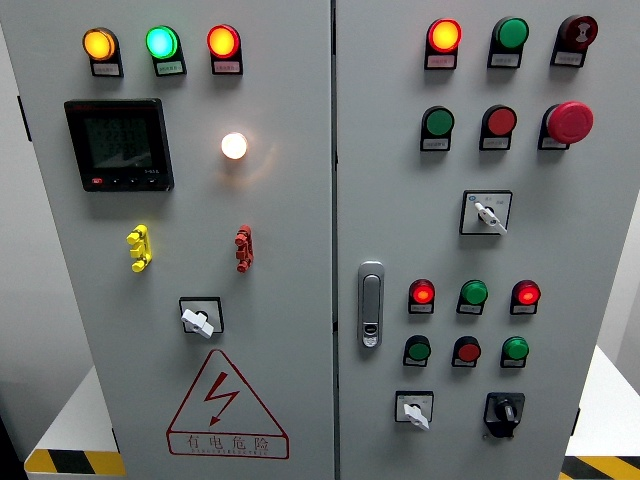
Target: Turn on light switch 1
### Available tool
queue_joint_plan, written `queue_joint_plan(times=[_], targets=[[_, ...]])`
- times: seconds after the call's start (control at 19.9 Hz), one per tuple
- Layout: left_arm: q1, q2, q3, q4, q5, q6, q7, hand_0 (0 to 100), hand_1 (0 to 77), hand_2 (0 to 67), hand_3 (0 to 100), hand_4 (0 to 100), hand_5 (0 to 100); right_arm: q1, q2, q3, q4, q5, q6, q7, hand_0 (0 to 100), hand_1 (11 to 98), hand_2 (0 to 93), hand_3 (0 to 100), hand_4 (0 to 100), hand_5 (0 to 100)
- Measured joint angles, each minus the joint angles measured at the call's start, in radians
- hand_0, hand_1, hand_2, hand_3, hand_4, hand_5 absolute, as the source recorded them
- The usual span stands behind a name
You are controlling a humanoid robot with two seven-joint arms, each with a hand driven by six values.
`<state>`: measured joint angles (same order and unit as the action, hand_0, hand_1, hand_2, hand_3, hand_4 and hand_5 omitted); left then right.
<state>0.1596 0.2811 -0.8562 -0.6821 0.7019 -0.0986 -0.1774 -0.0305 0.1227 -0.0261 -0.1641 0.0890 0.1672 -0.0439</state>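
A grey control cabinet (pixel 280 250) is filling the head view, and neither robot hand is showing, so their state cannot be told. Which control is light switch 1 is unclear. A white rotary switch (pixel 200 318) is sitting low on the left door, beneath a glowing white lamp (pixel 234 146) and above the triangular warning sign (pixel 225 408).

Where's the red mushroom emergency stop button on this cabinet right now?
In the head view, the red mushroom button sits on the right door's upper right, just right of a red pushbutton and below a dark red-capped knob.
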Motion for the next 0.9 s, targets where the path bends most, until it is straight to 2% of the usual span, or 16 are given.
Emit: queue_joint_plan(times=[0.1,0.15,0.2,0.25,0.35,0.5,0.7,0.9], targets=[[-0.05,-0.006,0.108,0.167,-0.068,-0.082,-0.022,0,9.4,21.3,25,42,55,0.0,0.0,0.0,0.0,0.0,0.0,0.0,0,22.5,0.0,11,23,15],[-0.071,-0.012,0.163,0.244,-0.098,-0.134,-0.025,0,6.8,20.7,19,37,50,0.0,0.0001,0.0,0.0,0.0,0.0,0.0,0,22.5,0.0,11,23,15],[-0.09,-0.024,0.221,0.32,-0.124,-0.167,-0.027,0,4.1,18.5,15,31,41,0.0,0.0,0.0,0.0,0.0,0.0,0.0,0,22.5,0.0,11,23,15],[-0.104,-0.038,0.268,0.383,-0.15,-0.185,-0.027,0,3.4,17.0,12,27,37,0.0,0.0001,0.0,0.0,0.0,0.0,0.0,0,22.5,0.0,11,23,15],[-0.131,-0.068,0.351,0.482,-0.18,-0.198,-0.019,0,0.0,12.0,6,14,23,0.001,0.0,0.0,0.0,0.0,0.0,0.001,0,22.6,0.0,11,23,15],[-0.154,-0.105,0.456,0.577,-0.191,-0.196,0.015,0,0.0,6.9,2,2,9,0.0,0.0,0.0,0.0,0.0,0.0,0.0,0,22.6,0.0,11,23,15],[-0.164,-0.128,0.506,0.61,-0.193,-0.193,0.067,0,0.0,4.0,0,0,5,0.0,0.0,0.0,0.0,0.0,0.0,0.0,0,22.6,0.0,11,23,15],[-0.164,-0.154,0.509,0.611,-0.193,-0.193,0.077,0,0.0,2.5,0,0,3,0.0,0.0,0.0,0.0,0.0,0.0,0.0,0,22.5,0.0,11,23,15]])
